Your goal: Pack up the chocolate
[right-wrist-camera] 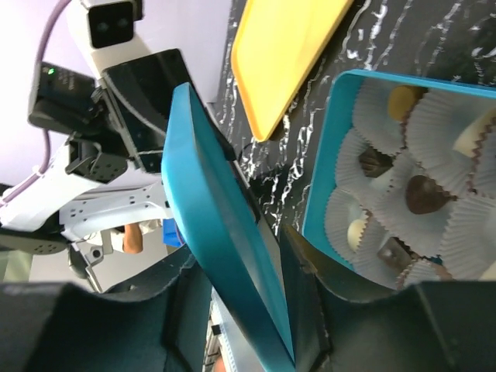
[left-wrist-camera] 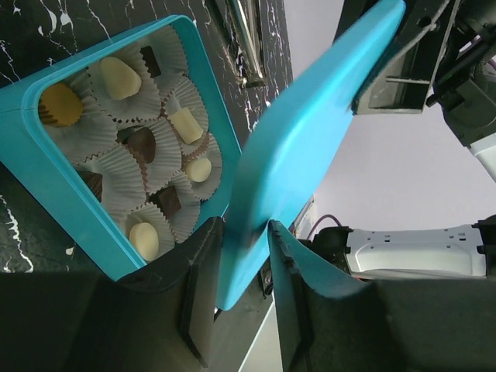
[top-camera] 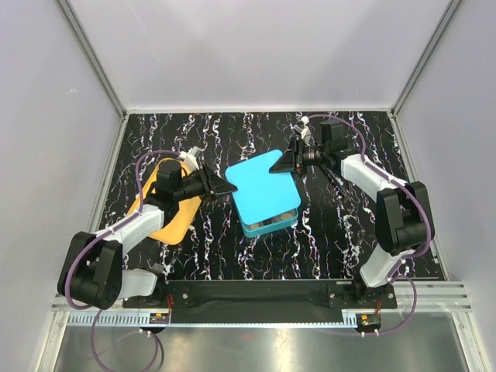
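Teal box [top-camera: 273, 225] sits open on the black marbled table [top-camera: 325, 240], midway between the two arms. From the top view only its near edge and right corner show. The rest is covered by the lid.

Lid [top-camera: 260, 182], same teal, is raised over the box and tilted. It touches no part of the box that I can see.

Chocolate [left-wrist-camera: 142, 144] is all inside the box. Each piece sits in its own crinkled white paper cup, and the paper cups [left-wrist-camera: 108, 167] are packed side by side. Left wrist view shows about nine pieces, roughly four dark brown, four pale cream and one golden-tan. One cream piece is oval and another squarish. No pieces seen outside the box.

Left gripper [top-camera: 230, 187] is at the box's left side, over its edge. The jaws are narrow and clamped on the lid's left rim, with both fingers [left-wrist-camera: 198, 302] flat against the teal sheet.

Right gripper [top-camera: 280, 163] is at the box's far right corner. Its jaws straddle the lid's edge, one finger on each face. Right wrist view does not settle whether they press on it or stand slightly off, so I cannot tell.

Yellow tray [top-camera: 177, 221] lies left of the box, apart from it, partly under the left arm.
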You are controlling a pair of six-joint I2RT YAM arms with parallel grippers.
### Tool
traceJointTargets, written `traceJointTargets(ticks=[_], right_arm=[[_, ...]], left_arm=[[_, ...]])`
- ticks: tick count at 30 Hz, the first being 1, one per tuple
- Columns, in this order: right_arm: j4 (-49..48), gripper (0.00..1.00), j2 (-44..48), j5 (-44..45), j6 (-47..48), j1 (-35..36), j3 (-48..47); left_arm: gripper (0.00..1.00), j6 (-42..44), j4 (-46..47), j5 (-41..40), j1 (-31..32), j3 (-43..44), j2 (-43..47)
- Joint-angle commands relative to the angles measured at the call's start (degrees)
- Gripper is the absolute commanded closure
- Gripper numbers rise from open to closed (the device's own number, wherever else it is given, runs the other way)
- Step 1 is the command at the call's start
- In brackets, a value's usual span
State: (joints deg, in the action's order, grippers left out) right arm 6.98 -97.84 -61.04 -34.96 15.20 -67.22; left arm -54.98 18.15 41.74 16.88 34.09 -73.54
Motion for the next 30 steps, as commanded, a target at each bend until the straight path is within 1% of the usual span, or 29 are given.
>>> traceJointTargets(ticks=[1, 9, 15, 24, 28, 30], right_arm=[[5.1, 0.54, -1.3, 3.1, 3.9, -0.3, -3.4], [4.5, 0.53, -4.6, 5.2, 3.1, -0.3, -3.8], [3.8, 0.53, -5.1, 5.7, 3.1, -0.3, -2.4], [3.7, 0.5, -6.2, 6.3, 3.8, -0.3, -1.9], [1.8, 0.51, -7.8, 6.1, 2.8, -0.3, -1.9], [1.5, 0.54, -8.2, 5.5, 2.7, -0.3, -1.9]], left_arm=[[0.65, -0.1, 4.8, -1.0, 0.3, -0.2, -0.3], [0.65, 1.9, 2.5, -3.0, 0.3, -1.4, -1.3], [0.66, 2.8, 1.5, -3.3, 0.3, -1.4, -2.7], [0.67, 2.9, 2.9, -3.5, 0.3, -2.5, -4.7], [0.68, 3.2, 2.4, -3.7, 0.3, -2.5, -4.9], [0.68, 3.4, 2.2, -4.0, 0.3, -2.4, -4.9]])
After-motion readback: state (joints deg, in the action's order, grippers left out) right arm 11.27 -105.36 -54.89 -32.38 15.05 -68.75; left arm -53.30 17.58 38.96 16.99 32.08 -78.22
